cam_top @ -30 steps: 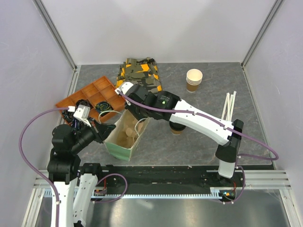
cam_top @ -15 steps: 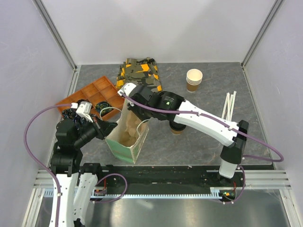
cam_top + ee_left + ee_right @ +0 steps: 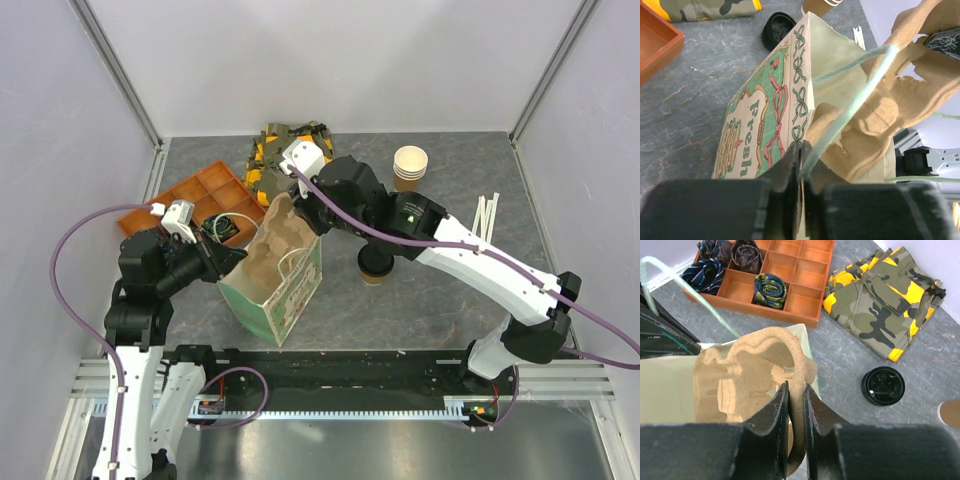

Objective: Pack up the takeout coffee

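The takeout coffee (image 3: pixel 375 268), a small brown cup with a black lid, stands on the table, in plain view below my right arm. To its left is the printed paper bag (image 3: pixel 290 295), tipped so that its green side shows. A brown pulp cup carrier (image 3: pixel 760 360) sits in its mouth. My right gripper (image 3: pixel 796 390) is shut on the carrier's rim above the bag. My left gripper (image 3: pixel 801 147) is closed on the bag's near edge, by its pale green handle cord. The coffee shows in both wrist views.
An orange divided tray (image 3: pixel 185 195) with rolled ties lies at the left. Folded camouflage cloth (image 3: pixel 275 150) is at the back. A stack of lidless cups (image 3: pixel 410 165) and white straws (image 3: pixel 485 220) are at the right.
My right gripper has moved up and slightly back with the carrier. The bag has tipped so its printed side shows. My left gripper has stayed on the bag's edge.
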Tool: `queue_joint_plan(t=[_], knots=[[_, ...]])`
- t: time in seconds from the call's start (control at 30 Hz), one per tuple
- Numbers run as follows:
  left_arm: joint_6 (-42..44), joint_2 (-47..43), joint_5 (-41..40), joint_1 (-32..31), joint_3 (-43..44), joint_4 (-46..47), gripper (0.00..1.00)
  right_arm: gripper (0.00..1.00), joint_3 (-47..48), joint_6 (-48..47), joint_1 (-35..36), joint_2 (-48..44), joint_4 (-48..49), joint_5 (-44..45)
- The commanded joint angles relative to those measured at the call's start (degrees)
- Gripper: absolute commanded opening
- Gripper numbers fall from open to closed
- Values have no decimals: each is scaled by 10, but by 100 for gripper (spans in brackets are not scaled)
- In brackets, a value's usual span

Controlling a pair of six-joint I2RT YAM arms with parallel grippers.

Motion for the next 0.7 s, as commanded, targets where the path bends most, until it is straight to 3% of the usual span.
queue_joint_plan(t=[0.0,0.13,0.43,0.67], knots=[[23,3,15,1,33,-14,23,0,-4,-17,-3,-20,81,-5],[26,2,3,1,51,-26,40,0,4,-25,-4,-34,89,-12],[32,11,12,1,91,-29,59,0,-6,-89,-4,-84,76,-59],[33,31,-10,1,88,-27,61,0,-3,-104,-3,-82,65,-74]])
